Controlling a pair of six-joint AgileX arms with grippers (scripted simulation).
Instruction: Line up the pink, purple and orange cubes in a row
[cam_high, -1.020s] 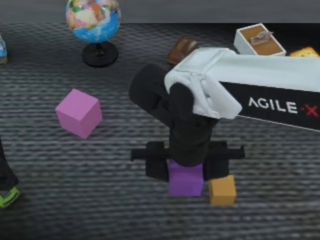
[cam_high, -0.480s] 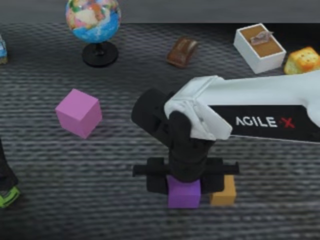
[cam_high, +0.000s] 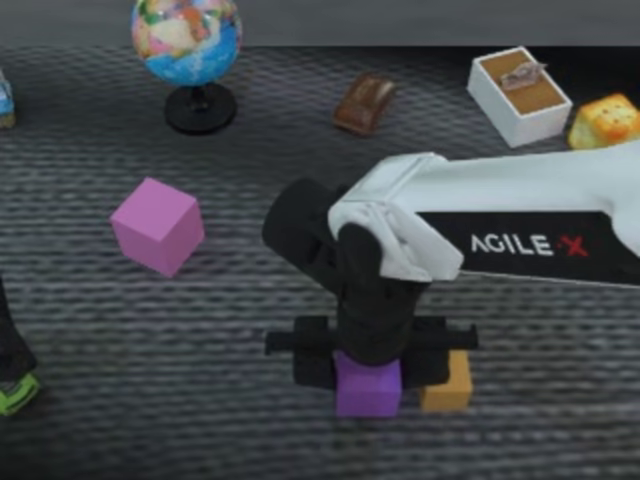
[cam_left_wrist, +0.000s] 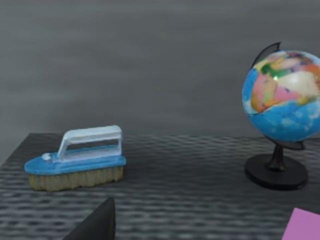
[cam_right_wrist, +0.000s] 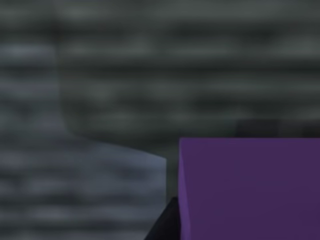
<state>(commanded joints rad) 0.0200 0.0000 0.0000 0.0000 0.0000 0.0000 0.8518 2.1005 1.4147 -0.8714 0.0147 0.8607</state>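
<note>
The globe (cam_high: 187, 45) stands at the upper left of the top view, with the brush (cam_left_wrist: 75, 158) at the far left edge beyond it. Below the globe, left of centre, lies the largest cube (cam_high: 157, 225). A small wedge-shaped object (cam_high: 364, 103) sits at upper centre, the box (cam_high: 518, 95) to its right, and the rounded block (cam_high: 604, 120) just beside the box at the right edge. At lower centre the right gripper (cam_high: 368, 352) is over the mid-sized cube (cam_high: 368, 387), with the smallest cube (cam_high: 447, 382) just beside it on the right. The left arm (cam_high: 12, 370) is at the lower left edge.
</note>
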